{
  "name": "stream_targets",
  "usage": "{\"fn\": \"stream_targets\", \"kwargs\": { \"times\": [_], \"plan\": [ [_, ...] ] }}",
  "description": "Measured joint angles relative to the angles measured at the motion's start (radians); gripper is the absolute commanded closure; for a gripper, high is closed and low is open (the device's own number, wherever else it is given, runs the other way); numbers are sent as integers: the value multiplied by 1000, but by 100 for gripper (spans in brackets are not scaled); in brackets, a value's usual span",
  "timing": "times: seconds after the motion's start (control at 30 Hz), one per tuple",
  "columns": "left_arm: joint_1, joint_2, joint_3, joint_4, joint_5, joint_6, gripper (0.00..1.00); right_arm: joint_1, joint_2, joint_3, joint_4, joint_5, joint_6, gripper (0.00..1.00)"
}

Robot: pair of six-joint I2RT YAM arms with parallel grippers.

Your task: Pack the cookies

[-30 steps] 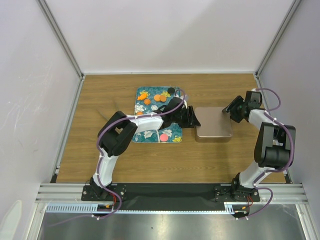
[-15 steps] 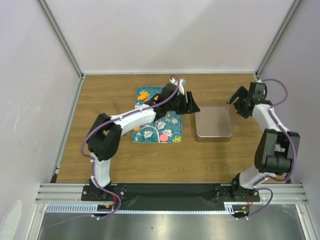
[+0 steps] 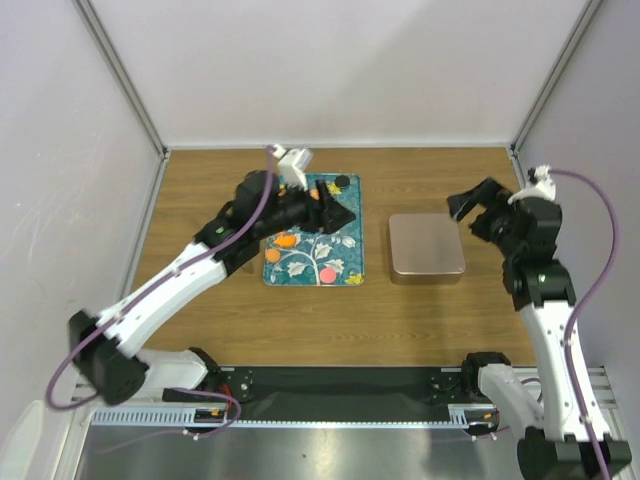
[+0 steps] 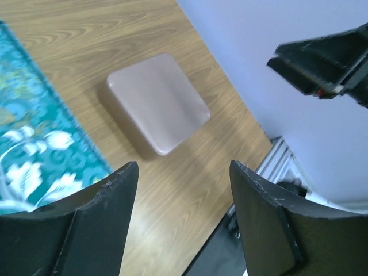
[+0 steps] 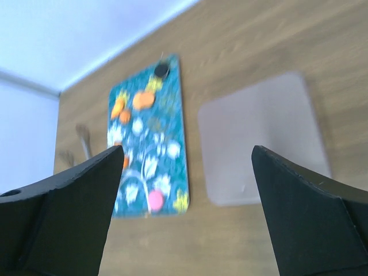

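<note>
Change since the earlier view: both arms have been swung up and away from the box, and both claws have been spread wider.
Left arm: stretched from the near left across the table (image 3: 200,200); left gripper (image 3: 336,214) held above the tray's far half, jaws spread, nothing held.
Right arm: raised at the right; right gripper (image 3: 474,212) held beside the box, jaws wide apart, empty.
Box (image 3: 427,245): square, pinkish, set just right of the tray (image 3: 345,255).
Cookies: laid on the tray; pink cookie (image 3: 326,275) nearest, orange cookies (image 5: 143,99) farther, black cookie (image 3: 342,181) at the far edge.
</note>
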Motion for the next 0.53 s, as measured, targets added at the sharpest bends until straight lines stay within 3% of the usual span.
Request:
{"fn": "stream_targets", "kwargs": {
  "times": [0.2, 0.37, 0.53],
  "plan": [
    [0, -266, -147, -109, -50, 83, 28, 91, -198, -163, -83, 7, 18, 0],
    [0, -451, -261, -208, -129, 146, 27, 99, -228, -178, -138, 34, 16, 0],
    [0, -529, -298, -294, -192, 188, 27, 100, -233, -187, -148, 56, 5, 0]
  ]
}}
